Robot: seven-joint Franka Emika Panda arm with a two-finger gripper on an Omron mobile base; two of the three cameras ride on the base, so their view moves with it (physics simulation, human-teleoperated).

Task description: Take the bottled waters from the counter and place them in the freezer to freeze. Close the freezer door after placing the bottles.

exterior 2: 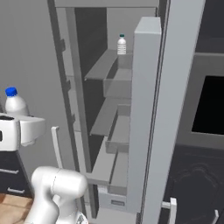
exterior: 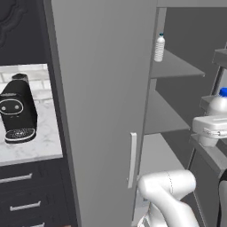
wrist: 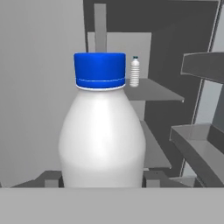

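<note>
While the white bottle (wrist: 101,135) stands upright, blue cap at twelve o'clock and long axis vertical, the tool (wrist: 101,177) is clamped on its lower body before the open freezer (exterior 2: 109,131). It looks light, smooth, slightly squeezable; the straight lower wall seems the safest hold. The clear bottle (exterior: 159,48) stands on an upper shelf (exterior: 175,66).

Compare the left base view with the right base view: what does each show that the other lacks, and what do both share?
Left base view alone: a black coffee machine on the marble counter over dark drawers.

Right base view alone: a dark built-in oven beside the freezer.

Both: the clear bottle upright on an upper freezer shelf, and the blue-capped bottle held upright in the gripper, outside the open freezer.
</note>
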